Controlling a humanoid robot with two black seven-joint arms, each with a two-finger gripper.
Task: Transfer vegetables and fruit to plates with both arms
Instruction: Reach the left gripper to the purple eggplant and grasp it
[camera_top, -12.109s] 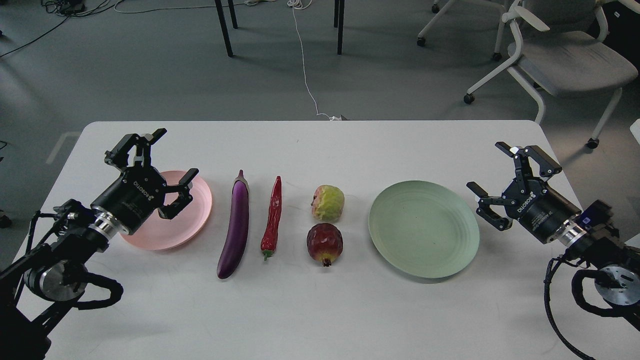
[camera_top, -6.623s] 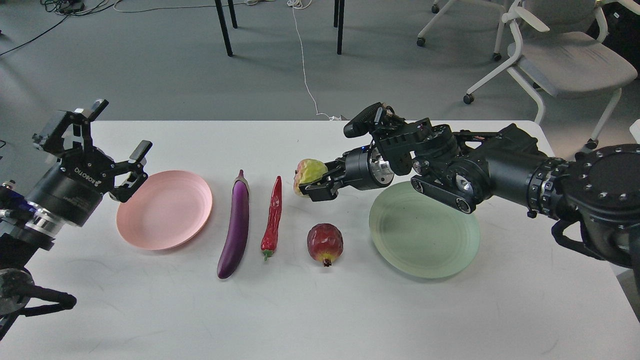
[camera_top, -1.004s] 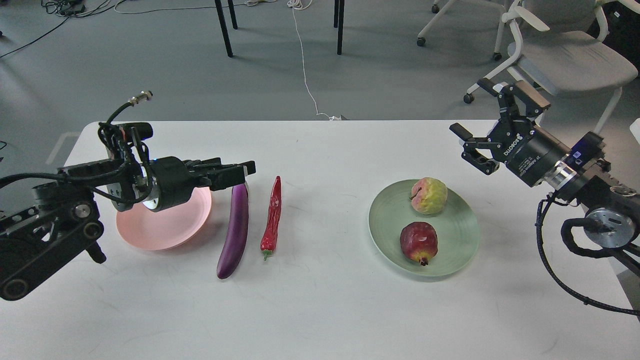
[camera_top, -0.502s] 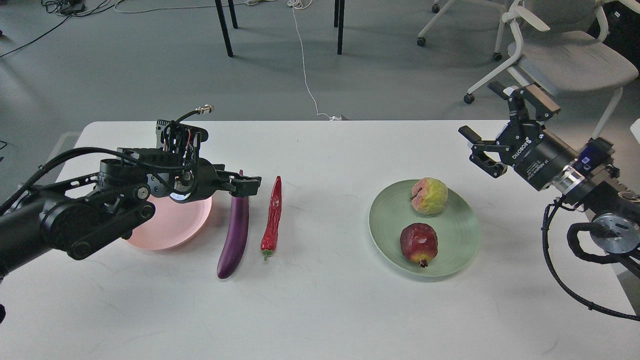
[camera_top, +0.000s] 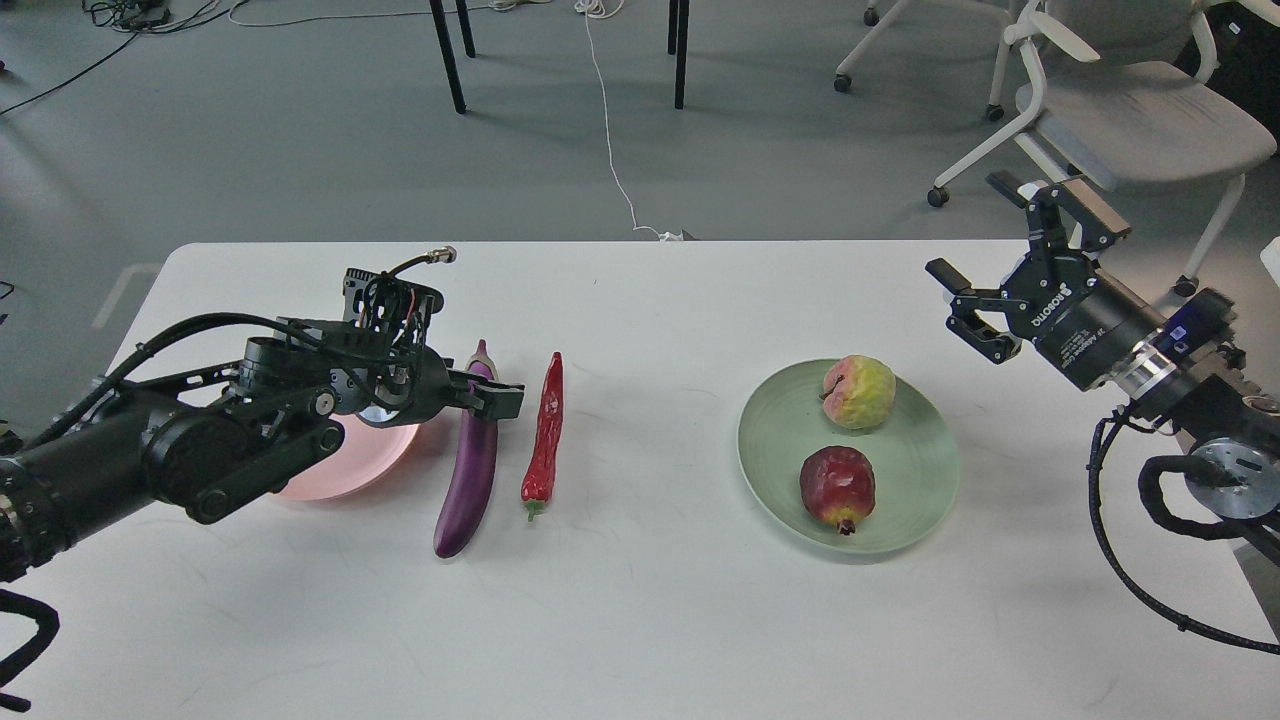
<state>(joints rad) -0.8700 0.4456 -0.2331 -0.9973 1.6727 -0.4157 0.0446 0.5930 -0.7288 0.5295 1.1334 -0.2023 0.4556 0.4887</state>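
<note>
The purple eggplant (camera_top: 468, 485) and the red chili pepper (camera_top: 545, 432) lie side by side on the white table. The pink plate (camera_top: 335, 470) sits left of them, mostly hidden by my left arm. My left gripper (camera_top: 497, 394) reaches in low from the left across the eggplant's upper end, close to or touching it. Its fingers are seen side-on and cannot be told apart. The yellow-green fruit (camera_top: 858, 391) and the dark red fruit (camera_top: 837, 488) sit on the green plate (camera_top: 915, 450). My right gripper (camera_top: 966, 224) is open and empty, raised beyond the plate's right side.
The white table (camera_top: 640, 620) has its far edge just behind the produce. A grey office chair (camera_top: 1130, 110) stands on the floor at the back right. Dark table legs (camera_top: 448, 55) and a white cable (camera_top: 608, 130) are on the floor behind.
</note>
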